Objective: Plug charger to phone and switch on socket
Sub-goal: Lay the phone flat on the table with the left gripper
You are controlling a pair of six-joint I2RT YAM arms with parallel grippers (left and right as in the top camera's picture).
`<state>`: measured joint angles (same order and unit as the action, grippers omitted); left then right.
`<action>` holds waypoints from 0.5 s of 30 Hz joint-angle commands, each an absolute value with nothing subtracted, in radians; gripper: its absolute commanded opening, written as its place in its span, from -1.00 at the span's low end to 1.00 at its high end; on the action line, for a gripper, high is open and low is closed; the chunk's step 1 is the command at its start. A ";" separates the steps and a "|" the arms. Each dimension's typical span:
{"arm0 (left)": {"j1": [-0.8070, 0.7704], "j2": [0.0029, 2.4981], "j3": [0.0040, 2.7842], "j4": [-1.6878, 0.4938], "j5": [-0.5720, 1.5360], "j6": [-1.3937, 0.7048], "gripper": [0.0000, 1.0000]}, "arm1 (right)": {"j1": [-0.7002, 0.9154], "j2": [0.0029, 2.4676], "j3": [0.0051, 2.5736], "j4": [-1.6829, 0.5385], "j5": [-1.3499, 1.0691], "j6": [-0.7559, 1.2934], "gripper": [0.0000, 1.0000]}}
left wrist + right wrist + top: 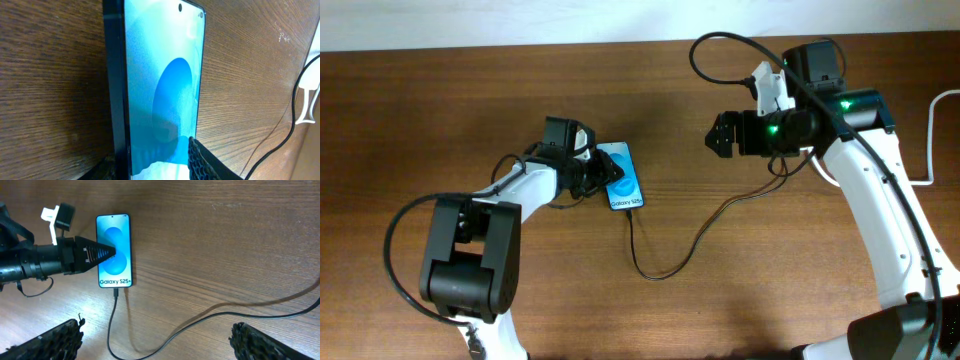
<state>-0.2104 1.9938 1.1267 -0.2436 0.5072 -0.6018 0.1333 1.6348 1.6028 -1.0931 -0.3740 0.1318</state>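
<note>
place: looks like a robot lab bench to me, not somebody's home
arms: a left arm (525,190) and a right arm (865,190), both trailing wires, share one table (740,310)
surface: plain brown wood grain
backdrop: bare white wall (520,25) along the far edge
gear: phone (621,175) showing a demo screen, black cable (250,314), white cord (932,130)

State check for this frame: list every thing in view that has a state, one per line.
Slim black-edged smartphone with a blue screen: just above the wooden table, between the left gripper's fingers, screen lit.
Thin black charger cable: plug tip in the smartphone's bottom edge, the rest lying slack.
Left gripper: tip over the screen; partly open.
Right gripper: open, empty.
</note>
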 commanded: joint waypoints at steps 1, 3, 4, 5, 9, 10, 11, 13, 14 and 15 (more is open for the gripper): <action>-0.173 2.078 1.081 -0.309 0.381 -0.590 -0.17 | 0.137 1.611 1.621 -1.093 -0.358 0.127 0.97; -0.164 2.078 1.081 -0.321 0.381 -0.590 -0.17 | 0.137 1.611 1.621 -1.093 -0.358 0.127 0.97; -0.161 2.078 1.081 -0.326 0.381 -0.590 -0.17 | 0.137 1.611 1.621 -1.093 -0.357 0.127 0.97; -0.159 2.078 1.081 -0.332 0.381 -0.590 -0.17 | 0.137 1.611 1.621 -1.093 -0.358 0.127 0.97; -0.158 2.078 1.081 -0.347 0.381 -0.590 -0.16 | 0.137 1.611 1.621 -1.094 -0.358 0.127 0.97; -0.158 2.078 1.081 -0.349 0.381 -0.590 -0.16 | 0.137 1.611 1.621 -1.094 -0.358 0.127 0.97; -0.158 2.078 1.081 -0.351 0.380 -0.590 -0.17 | 0.137 1.611 1.621 -1.094 -0.358 0.127 0.97; -0.158 2.078 1.081 -0.355 0.380 -0.590 -0.17 | 0.137 1.611 1.621 -1.094 -0.358 0.127 0.96; -0.158 2.078 1.081 -0.355 0.380 -0.590 -0.16 | 0.137 1.611 1.621 -1.094 -0.358 0.127 0.97; -0.158 2.078 1.081 -0.355 0.380 -0.590 -0.16 | 0.137 1.611 1.621 -1.094 -0.358 0.127 0.97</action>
<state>-0.1741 1.9938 1.1381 -0.3065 0.5274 -0.6014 0.1333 1.6348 1.6028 -1.0931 -0.3698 0.1318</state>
